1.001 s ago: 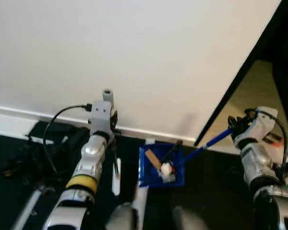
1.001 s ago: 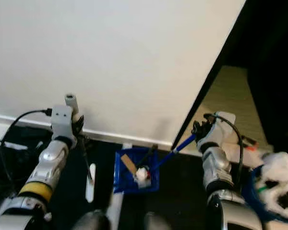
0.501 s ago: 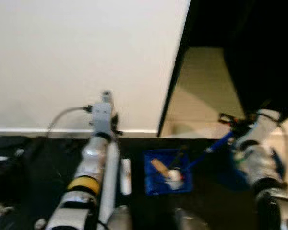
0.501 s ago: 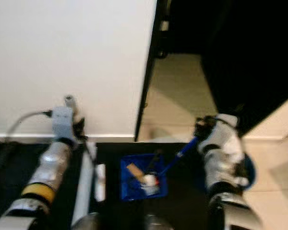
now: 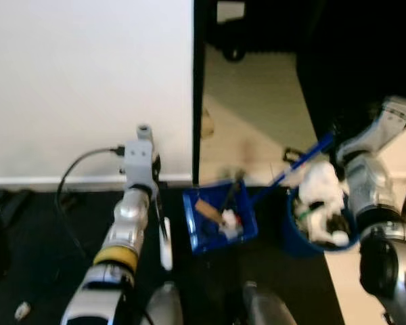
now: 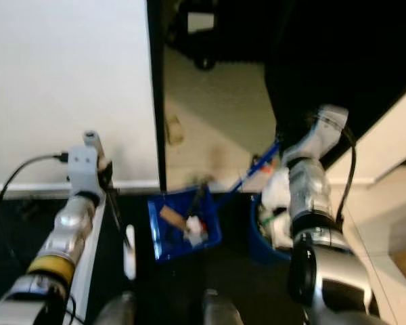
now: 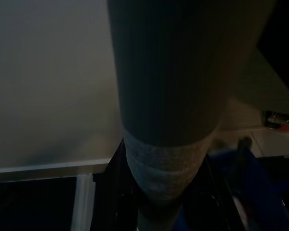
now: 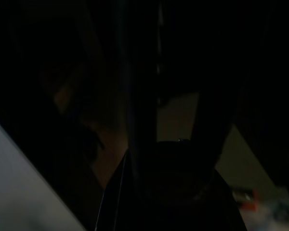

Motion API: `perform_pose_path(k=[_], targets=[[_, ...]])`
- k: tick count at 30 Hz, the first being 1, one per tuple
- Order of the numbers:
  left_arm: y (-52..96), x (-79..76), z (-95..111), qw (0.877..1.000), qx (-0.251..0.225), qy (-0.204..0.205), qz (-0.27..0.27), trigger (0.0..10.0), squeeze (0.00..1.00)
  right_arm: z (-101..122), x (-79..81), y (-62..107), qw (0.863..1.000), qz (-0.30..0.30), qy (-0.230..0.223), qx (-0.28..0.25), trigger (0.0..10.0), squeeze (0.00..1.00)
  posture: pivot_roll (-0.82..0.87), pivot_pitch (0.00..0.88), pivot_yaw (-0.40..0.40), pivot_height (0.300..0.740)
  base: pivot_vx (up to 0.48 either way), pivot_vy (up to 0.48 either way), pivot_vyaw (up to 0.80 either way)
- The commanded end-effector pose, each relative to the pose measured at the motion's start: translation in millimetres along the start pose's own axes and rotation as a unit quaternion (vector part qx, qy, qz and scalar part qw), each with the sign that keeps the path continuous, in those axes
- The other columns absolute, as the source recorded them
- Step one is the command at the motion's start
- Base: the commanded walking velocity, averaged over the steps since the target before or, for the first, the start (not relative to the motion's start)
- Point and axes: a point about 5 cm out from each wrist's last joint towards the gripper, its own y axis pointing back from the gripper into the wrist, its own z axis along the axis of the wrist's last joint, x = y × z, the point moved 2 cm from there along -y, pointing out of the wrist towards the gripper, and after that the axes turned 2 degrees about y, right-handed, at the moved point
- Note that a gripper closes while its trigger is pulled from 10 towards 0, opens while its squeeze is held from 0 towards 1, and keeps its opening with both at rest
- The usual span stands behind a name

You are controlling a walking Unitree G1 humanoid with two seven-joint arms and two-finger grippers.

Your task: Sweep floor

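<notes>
White wall [image 5: 88,81], blue dustpan [image 5: 220,217] beside blue bin [image 5: 294,237]

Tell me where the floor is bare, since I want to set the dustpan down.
Bare pale floor lies past the doorway, between the white wall and the dark furniture. It is crowded nearer: blue plastic dustpan with scraps, then the blue bin stuffed with white waste.

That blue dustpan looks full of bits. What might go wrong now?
The dustpan hangs tilted from its long blue handle, so the scraps in it could slide out onto the dark floor before they reach the blue bin. The bin is already heaped with white rubbish, so more may spill over its rim.
</notes>
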Motion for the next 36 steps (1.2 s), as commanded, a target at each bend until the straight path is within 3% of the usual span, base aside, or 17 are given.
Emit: perform_pose_path(k=[1,2,3,5,6,10,31,36], targets=[[-1.7,4.1,5,1.0,-0.008,-0.012,0.003,10.0,0.0,58,-7.1,-17.7,0.995,-0.012,-0.036,-0.089,10.0,0.0,0.03,0.015,-0.038,0.74,0.0,-0.48,0.0],[-1.7,4.1,5,1.0,-0.008,-0.012,0.003,10.0,0.0,58,-7.1,-17.7,0.995,-0.012,-0.036,-0.089,10.0,0.0,0.03,0.015,-0.038,0.74,0.0,-0.48,0.0],[-2.3,5.3,5,1.0,-0.007,-0.013,0.004,10.0,0.0,91,-5.2,-26.8,0.991,-0.007,-0.04,-0.127,10.0,0.0,0.03,0.012,-0.038,0.74,0.0,-0.48,0.0],[-2.5,5.5,5,1.0,-0.007,-0.013,0.005,10.0,0.0,100,-5.2,-28.8,0.99,-0.006,-0.039,-0.137,10.0,0.0,0.03,0.012,-0.038,0.74,0.0,-0.48,0.0],[-3.3,6.1,6,1.0,-0.007,-0.014,0.007,10.0,0.0,126,-6.3,-33.5,0.987,-0.005,-0.031,-0.157,10.0,0.0,0.03,0.007,-0.041,0.74,0.0,-0.48,0.0],[-4.4,5.8,6,1.0,-0.008,-0.014,0.01,10.0,0.0,153,-12.5,-36.2,0.986,-0.009,-0.015,-0.163,10.0,0.0,0.02,0.003,-0.044,0.74,0.0,-0.48,0.0],[-4.4,3.1,1,1.0,0.002,-0.013,0.006,10.0,0.0,211,-39.6,-27.5,0.982,-0.044,0.051,-0.174,10.0,0.0,0.0,0.017,-0.034,0.74,0.0,-0.48,0.0],[-5.2,3.1,1,1.0,0.003,-0.002,0.014,10.0,0.0,212,-39.3,-27.3,0.982,-0.04,0.067,-0.169,10.0,0.0,0.0,0.023,-0.032,0.74,0.0,0.0,0.0]])
